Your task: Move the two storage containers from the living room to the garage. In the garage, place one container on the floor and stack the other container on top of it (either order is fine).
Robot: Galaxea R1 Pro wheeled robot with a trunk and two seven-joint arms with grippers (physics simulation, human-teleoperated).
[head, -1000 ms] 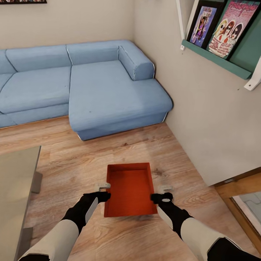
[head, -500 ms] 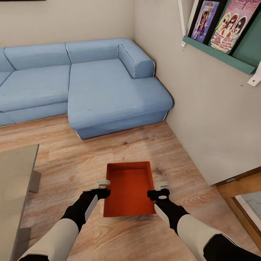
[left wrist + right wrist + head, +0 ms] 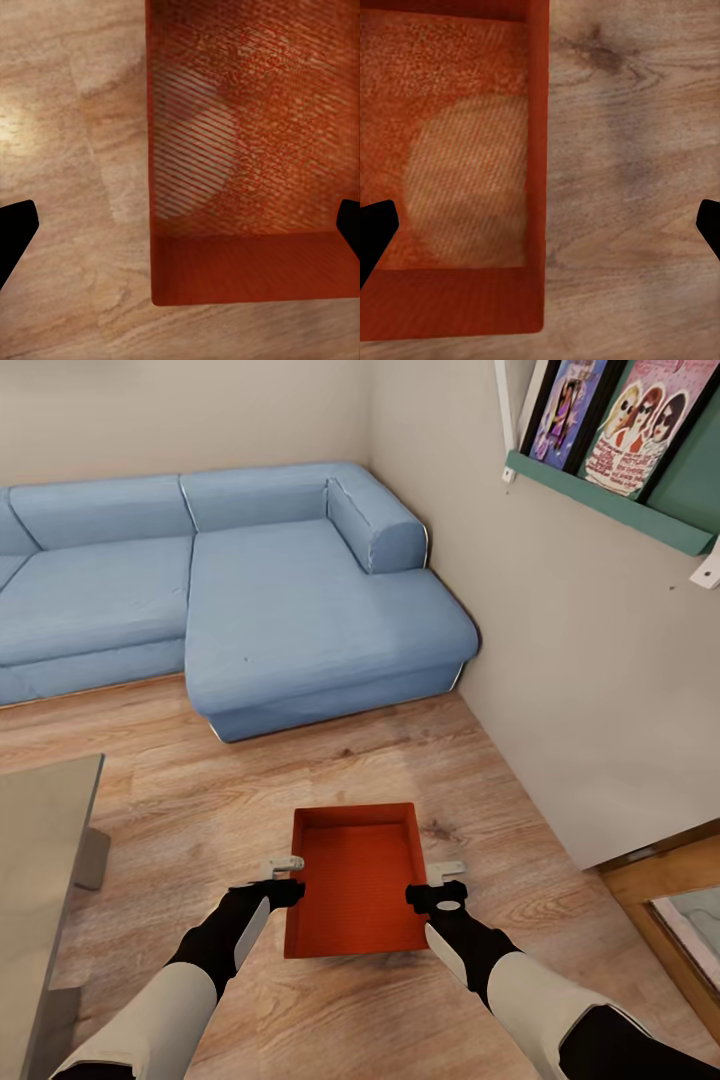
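Observation:
One orange-red storage container (image 3: 355,880) lies on the light wood floor of the living room, just in front of me. My left gripper (image 3: 293,870) is open and straddles its left side wall. In the left wrist view the container (image 3: 247,150) has that wall running between the two spread fingertips of the left gripper (image 3: 180,232). My right gripper (image 3: 428,875) is open over the right side wall. The right wrist view shows the container (image 3: 457,150) with this wall between the spread fingertips of the right gripper (image 3: 540,229). Whether the fingers touch the walls I cannot tell.
A blue corner sofa (image 3: 250,590) stands ahead. A grey-topped table (image 3: 40,860) is close on the left. A beige wall (image 3: 580,660) with a green picture shelf (image 3: 620,510) runs along the right, ending at a wooden frame (image 3: 660,880).
My right gripper has moved inward onto the container's right wall. The left gripper has barely moved. The view has shifted slightly.

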